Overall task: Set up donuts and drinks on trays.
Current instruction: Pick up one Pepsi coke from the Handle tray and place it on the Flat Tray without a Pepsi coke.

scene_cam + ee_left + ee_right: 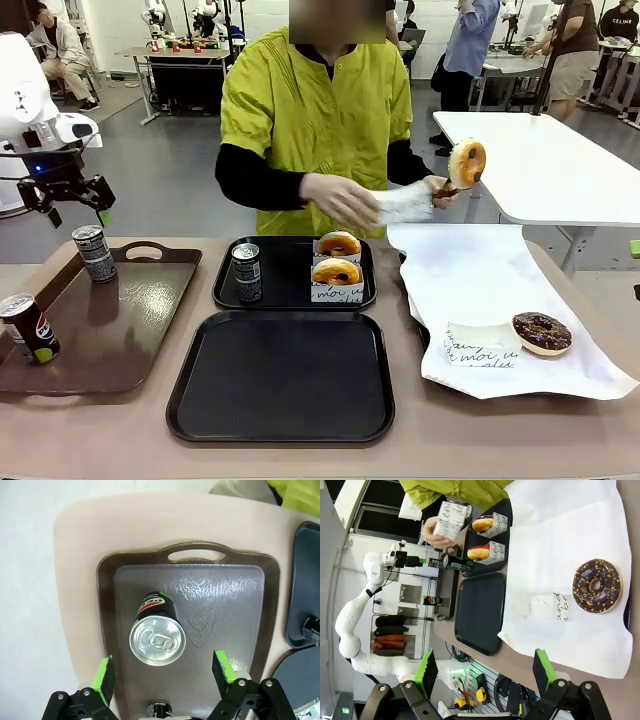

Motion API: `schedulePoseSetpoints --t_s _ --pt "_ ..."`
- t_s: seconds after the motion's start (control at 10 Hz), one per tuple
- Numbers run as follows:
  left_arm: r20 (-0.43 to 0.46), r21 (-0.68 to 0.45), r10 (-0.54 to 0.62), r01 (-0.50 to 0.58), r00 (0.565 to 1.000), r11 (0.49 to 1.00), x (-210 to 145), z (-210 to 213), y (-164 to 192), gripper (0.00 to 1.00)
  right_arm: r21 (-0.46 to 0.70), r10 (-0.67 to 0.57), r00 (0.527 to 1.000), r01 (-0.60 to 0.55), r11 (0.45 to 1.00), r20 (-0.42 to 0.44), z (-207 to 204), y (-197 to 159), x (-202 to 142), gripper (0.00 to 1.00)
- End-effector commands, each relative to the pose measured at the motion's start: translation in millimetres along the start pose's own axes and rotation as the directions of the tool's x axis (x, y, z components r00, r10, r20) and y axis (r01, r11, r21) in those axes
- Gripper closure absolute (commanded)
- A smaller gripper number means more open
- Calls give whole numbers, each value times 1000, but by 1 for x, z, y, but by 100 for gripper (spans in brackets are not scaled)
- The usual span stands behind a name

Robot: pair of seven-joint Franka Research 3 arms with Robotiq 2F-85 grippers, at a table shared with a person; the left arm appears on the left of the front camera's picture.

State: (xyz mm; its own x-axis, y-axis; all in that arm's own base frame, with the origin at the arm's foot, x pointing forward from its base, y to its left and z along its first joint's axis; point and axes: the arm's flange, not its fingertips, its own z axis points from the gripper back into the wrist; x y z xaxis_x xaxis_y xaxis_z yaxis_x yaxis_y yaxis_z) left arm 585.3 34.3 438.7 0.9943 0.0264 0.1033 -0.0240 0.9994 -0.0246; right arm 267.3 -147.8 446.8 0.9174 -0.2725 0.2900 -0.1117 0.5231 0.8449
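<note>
Donuts (336,271), golden-glazed, white-sleeved, upright

The front tray (280,375) sits mid-table, with the back tray (290,262) directly behind it. The back tray carries a can (246,272) at its left end and two sleeved donuts (336,272), one behind the other, at its right. Left of both lies a handled tray (130,320) with a second can (95,253) at its far end and a third can (30,327) at its near left. On the right, a paper sheet (480,280) holds a donut (541,333) with an empty sleeve (480,345) just to its left. A person (310,120) behind the back tray holds another donut (466,162) up beyond the sheet's far edge.
</note>
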Motion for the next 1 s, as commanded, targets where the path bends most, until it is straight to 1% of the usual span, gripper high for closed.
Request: schedulePoseSetpoints --t_s 0.0,0.5,0.7,0.8,0.9 --pt "-1 6 -9 9 1000 1000 10 -9 7 0 2 1 1000 -2 1000 3 -1 0 2 0" --pt "-24 28 -10 11 1000 1000 18 -38 12 0 2 1 1000 -2 1000 3 -1 0 2 0" --pt "-12 29 -16 16 1000 999 19 -48 12 0 2 1 1000 -2 1000 3 -1 0 2 0" --pt "-17 28 -22 23 1000 999 19 -49 11 55 2 1 1000 -2 1000 3 -1 0 2 0" --pt "-14 24 -19 20 1000 1000 19 -48 12 55 2 1 1000 -2 1000 3 -1 0 2 0"
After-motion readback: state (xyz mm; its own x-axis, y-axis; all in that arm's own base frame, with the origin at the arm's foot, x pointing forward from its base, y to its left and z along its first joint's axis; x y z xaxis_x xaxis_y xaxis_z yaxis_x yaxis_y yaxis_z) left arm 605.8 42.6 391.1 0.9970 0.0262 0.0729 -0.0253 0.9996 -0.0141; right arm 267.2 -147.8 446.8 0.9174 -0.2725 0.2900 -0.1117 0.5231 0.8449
